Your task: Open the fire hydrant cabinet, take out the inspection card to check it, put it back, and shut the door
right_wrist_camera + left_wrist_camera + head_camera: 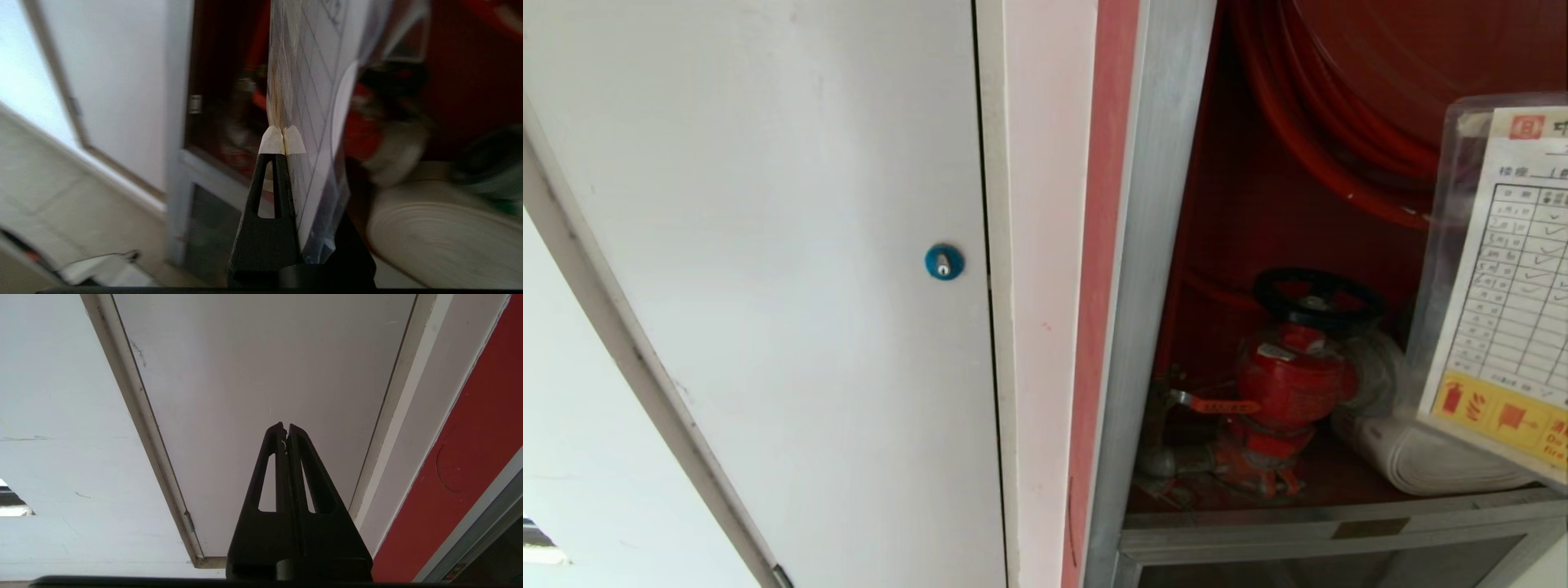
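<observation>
While the fire hydrant cabinet (1152, 269) stands open on the right of the head view, its red inside shows a coiled red hose (1307, 122), a red valve (1286, 392) with a black handwheel, and a rolled white hose (1421, 457) on the cabinet floor. To the left of the cabinet is a plain white door (768, 269) with a small blue lock (944, 262).

At the right edge of the head view, the inspection card (1503, 302) hangs in front of the cabinet opening, well clear of the valve. It is a white sheet in a clear sleeve, with a grid of ticks and a yellow strip along the bottom. In the right wrist view, the right gripper (282, 141) has its jaws pinched tight on one edge of the card (314, 122). The left gripper (286, 428) is parked facing the white door, jaws together and empty.

Judging by this, the card is out and being held up for checking. Next it probably has to go back inside, which calls for guiding a floppy sleeve to its place without snagging the valve or hose. Where it belongs in the cabinet cannot be seen. The cabinet's own glass door is out of view.
</observation>
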Robot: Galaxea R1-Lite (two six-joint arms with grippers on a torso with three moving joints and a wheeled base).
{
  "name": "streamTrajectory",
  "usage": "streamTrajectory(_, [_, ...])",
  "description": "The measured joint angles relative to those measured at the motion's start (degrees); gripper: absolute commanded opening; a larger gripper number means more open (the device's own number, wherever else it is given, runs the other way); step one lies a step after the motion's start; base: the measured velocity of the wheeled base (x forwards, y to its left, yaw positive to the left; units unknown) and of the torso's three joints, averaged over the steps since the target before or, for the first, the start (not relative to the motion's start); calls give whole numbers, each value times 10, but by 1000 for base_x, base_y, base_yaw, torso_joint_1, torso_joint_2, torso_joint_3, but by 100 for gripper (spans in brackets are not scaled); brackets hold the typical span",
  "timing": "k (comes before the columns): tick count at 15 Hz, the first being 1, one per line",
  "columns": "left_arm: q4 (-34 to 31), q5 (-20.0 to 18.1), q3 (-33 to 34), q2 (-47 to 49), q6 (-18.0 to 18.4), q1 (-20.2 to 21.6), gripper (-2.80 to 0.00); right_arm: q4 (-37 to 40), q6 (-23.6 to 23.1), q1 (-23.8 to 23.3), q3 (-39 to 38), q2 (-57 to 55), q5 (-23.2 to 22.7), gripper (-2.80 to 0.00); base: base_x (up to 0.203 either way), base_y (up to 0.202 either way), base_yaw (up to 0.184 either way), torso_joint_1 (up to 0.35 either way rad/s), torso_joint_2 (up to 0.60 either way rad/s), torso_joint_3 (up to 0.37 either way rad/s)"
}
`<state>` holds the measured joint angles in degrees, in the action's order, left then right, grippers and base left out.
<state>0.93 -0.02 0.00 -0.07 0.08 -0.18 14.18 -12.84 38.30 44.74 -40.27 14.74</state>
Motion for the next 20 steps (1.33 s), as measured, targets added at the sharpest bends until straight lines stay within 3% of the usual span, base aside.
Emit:
streamTrajectory(5, [0, 0, 0, 0, 0, 0, -280, 35, -179, -16, 51, -32, 156, -280, 0, 0, 0, 0, 0, 0])
streamTrajectory(7, [0, 0, 0, 0, 0, 0, -280, 35, -268, -71, 64, -54, 188, -280, 0, 0, 0, 0, 0, 0])
streamTrajectory(10, [0, 0, 0, 0, 0, 0, -280, 34, -390, -171, 115, -109, 194, -280, 0, 0, 0, 0, 0, 0])
streamTrajectory(13, [0, 0, 0, 0, 0, 0, -280, 34, -473, -239, 175, -175, 151, -280, 0, 0, 0, 0, 0, 0])
streamTrajectory(20, [0, 0, 0, 0, 0, 0, -280, 32, -686, -401, 202, -252, -50, -280, 0, 0, 0, 0, 0, 0])
